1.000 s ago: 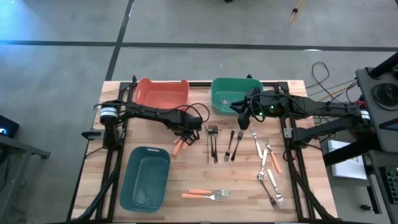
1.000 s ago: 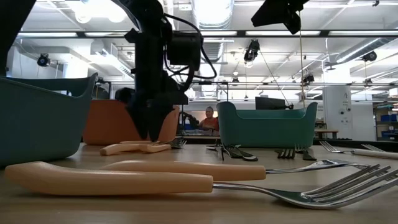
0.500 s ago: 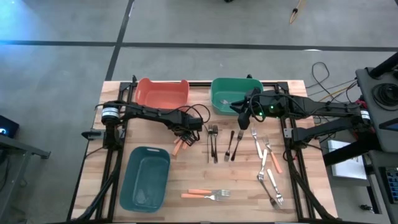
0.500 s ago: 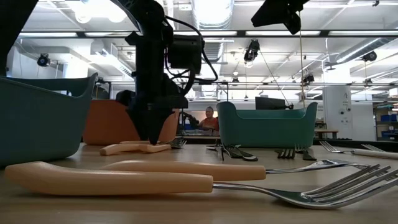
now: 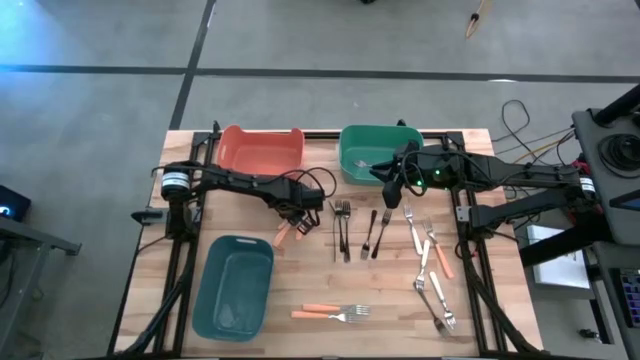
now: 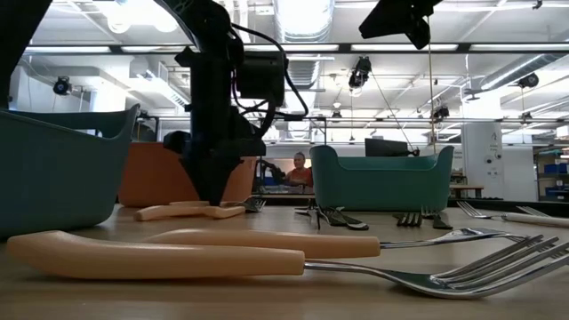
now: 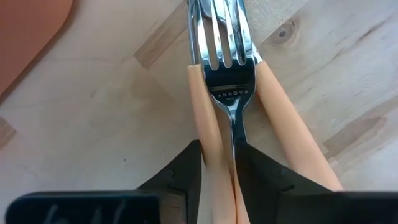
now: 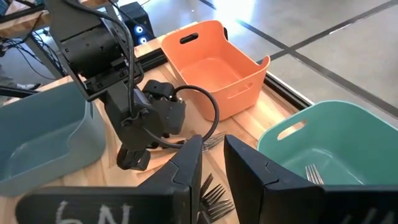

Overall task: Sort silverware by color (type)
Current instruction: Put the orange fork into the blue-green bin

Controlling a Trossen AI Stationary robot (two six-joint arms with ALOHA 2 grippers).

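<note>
On the wooden table (image 5: 300, 285), the left claw (image 7: 217, 171) is closing on an orange-handled fork (image 7: 229, 93) stamped "ANNOVA".

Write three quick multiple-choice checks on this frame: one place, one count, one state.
1. Where is the right tool?
A. over the lower-left bin
B. beside the green bin
C. at the table's near edge

2. How many bins are on the table?
A. two
B. three
C. four

3. What is the left tool doing?
A. closing on an orange handle
B. lifting a black fork
C. parked inside a bin

Answers:
1 B: the right tool hangs by the green bin.
2 B: green bin, orange bin, blue-grey bin.
3 A: the left tool is closing on an orange handle.
</note>
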